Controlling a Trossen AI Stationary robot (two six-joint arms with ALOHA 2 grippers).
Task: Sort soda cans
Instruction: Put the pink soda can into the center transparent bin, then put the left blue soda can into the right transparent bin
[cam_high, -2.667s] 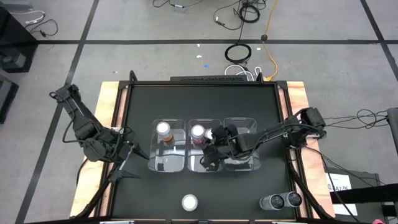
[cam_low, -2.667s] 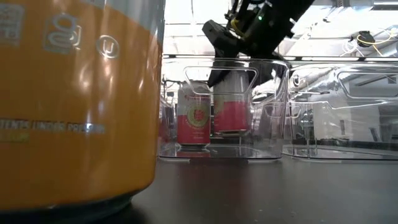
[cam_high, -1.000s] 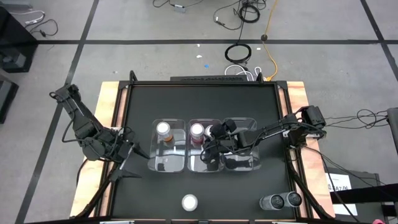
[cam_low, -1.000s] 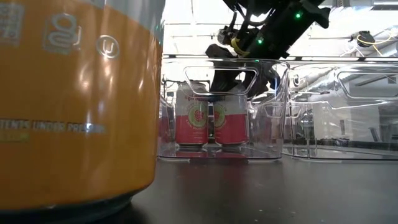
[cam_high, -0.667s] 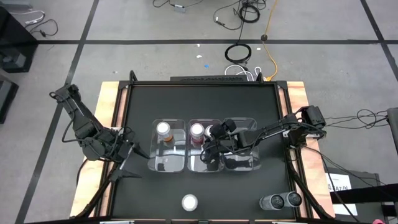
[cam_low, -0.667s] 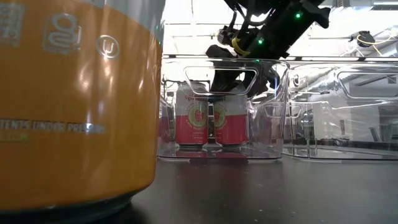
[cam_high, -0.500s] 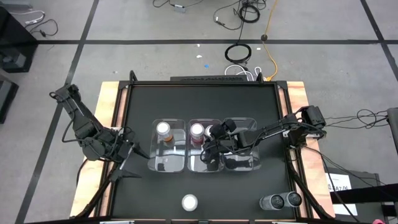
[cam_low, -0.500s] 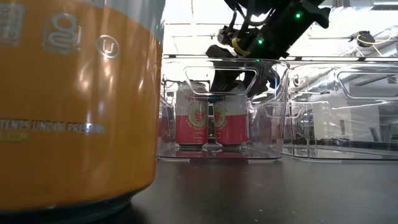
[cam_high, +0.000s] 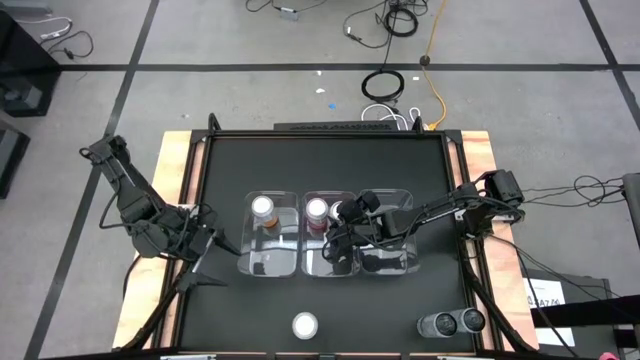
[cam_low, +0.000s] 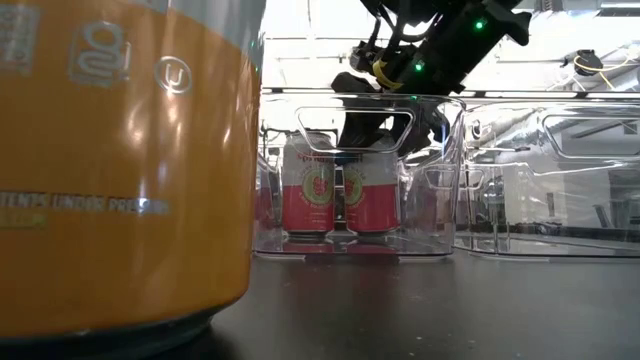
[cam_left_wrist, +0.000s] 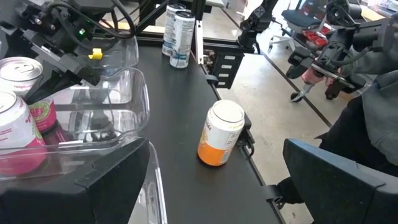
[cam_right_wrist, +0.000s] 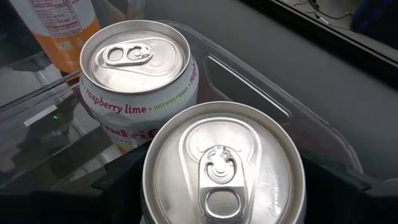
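Two red cans now stand side by side in the middle bin (cam_high: 327, 262), where 2.7 s ago the second one hung above the bin floor in the right claw. Nothing has shifted over the last second. The right claw (cam_high: 340, 237) sits in that bin around the newer red can (cam_right_wrist: 222, 163), whose base is on the bin floor just beside the first red can (cam_right_wrist: 138, 63); whether the fingers grip it or have let go cannot be told. So the red pair looks sorted, and release and withdrawal seem the step in hand. One orange can (cam_high: 263, 208) stands in the bin left of the middle bin; the other orange can (cam_high: 305, 324) waits on the counter (cam_high: 230, 170) nearer the front edge. Both grey cans (cam_high: 453, 322) stand well right of the middle bin. The left claw (cam_high: 205, 243) waits left of the bins, fingers spread wide.
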